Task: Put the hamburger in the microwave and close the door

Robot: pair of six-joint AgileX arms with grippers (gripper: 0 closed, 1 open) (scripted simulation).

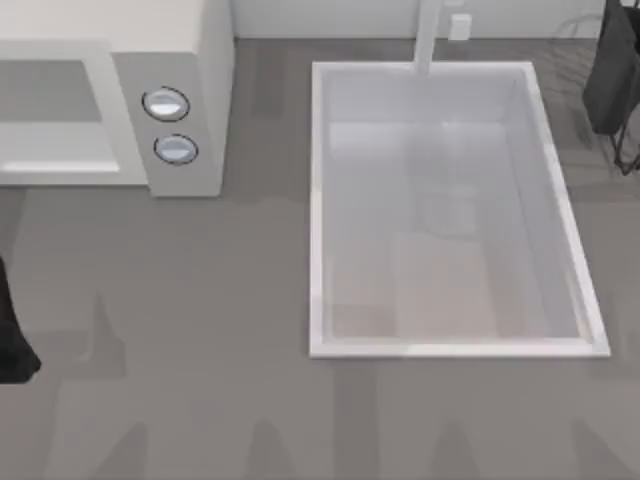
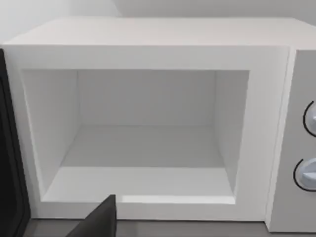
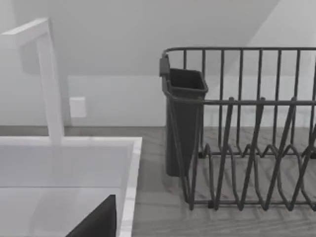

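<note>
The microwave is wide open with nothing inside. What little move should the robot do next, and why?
Probably ease the left tool back and to the left, away from the microwave: it faces the open cavity, which is bare. It holds nothing. The right tool hangs by the sink.

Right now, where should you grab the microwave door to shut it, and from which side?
Probably the door near its free edge, coming from its outer face at the table's left. It stands swung open beside the microwave's left wall. It is a flat panel with no handle I can see, so pushing it round toward the empty cavity looks safer than pinching it.
</note>
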